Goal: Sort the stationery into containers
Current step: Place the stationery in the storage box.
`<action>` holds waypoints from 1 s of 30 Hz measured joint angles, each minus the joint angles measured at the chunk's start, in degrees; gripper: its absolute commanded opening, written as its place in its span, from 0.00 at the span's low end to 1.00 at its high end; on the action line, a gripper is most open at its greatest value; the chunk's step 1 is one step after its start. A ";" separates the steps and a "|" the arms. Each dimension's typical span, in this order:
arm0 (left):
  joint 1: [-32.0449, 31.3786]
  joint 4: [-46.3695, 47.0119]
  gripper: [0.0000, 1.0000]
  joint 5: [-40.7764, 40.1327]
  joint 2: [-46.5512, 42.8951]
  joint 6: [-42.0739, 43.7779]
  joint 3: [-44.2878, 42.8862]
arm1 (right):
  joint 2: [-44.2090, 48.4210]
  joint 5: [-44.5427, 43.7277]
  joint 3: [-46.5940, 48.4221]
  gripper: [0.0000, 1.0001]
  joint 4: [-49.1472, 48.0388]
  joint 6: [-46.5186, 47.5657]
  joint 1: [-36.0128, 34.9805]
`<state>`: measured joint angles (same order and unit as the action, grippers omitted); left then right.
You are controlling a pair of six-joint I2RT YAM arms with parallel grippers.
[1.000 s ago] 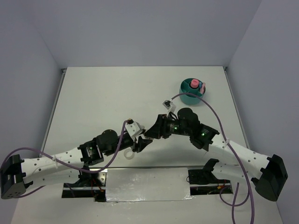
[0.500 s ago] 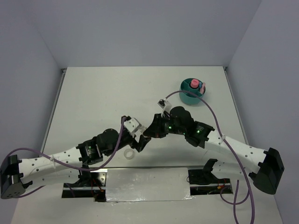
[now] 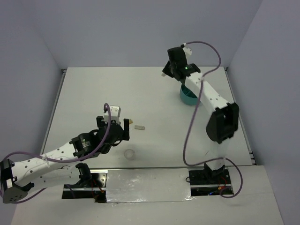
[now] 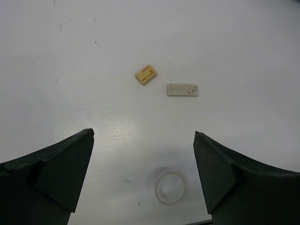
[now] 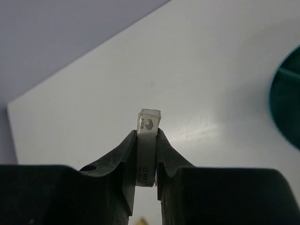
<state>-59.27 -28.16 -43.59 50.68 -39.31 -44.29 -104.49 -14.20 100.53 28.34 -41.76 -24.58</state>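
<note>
Over on the left, the left gripper (image 4: 143, 136) hangs above the table (image 3: 93, 93), jaws spread wide with nothing between them. Just ahead of it lies the tan block (image 4: 146, 74), and close on its right, but apart, the white block (image 4: 182, 90). Nearer in, the clear ring (image 4: 170, 187) lies flat on its own. That's three pieces unsorted, all open to a reach from above with nothing lying over them.

Moving right, to the far side: the right gripper (image 5: 147, 136) is clamped on a printed white block (image 5: 149, 117), held upright and well off the table. The teal organizer (image 5: 287, 101) sits just to its right, so that piece looks one drop from home.

What's already in the organizer? Hard to say, because the right arm (image 3: 208, 96) crosses over it in the overhead view and hides most of it. Its purple cable (image 3: 186, 140) loops down beside it. I'd call the job partway through, with four pieces to go.
</note>
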 measured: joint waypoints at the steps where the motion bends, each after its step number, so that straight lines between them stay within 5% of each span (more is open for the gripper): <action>1: 0.00 -0.81 0.99 0.09 -0.22 -0.28 0.61 | -4.50 -3.02 6.03 0.00 3.63 -1.51 0.70; 6: 0.00 -1.64 0.99 1.75 0.22 -1.44 3.26 | -22.10 -15.69 31.21 0.00 16.96 -7.87 3.06; 13: 0.26 -0.33 0.98 4.94 5.09 -1.46 4.37 | -18.69 -20.65 22.51 0.00 20.28 -12.79 8.02; 30: 0.31 1.62 0.98 7.93 1.31 -1.51 7.67 | -21.57 -22.43 25.81 0.00 23.82 -13.49 12.15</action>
<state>-58.96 -26.55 -35.66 51.99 -40.82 -36.62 -126.06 -36.62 126.34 52.16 -55.24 -12.43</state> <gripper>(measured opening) 0.980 0.242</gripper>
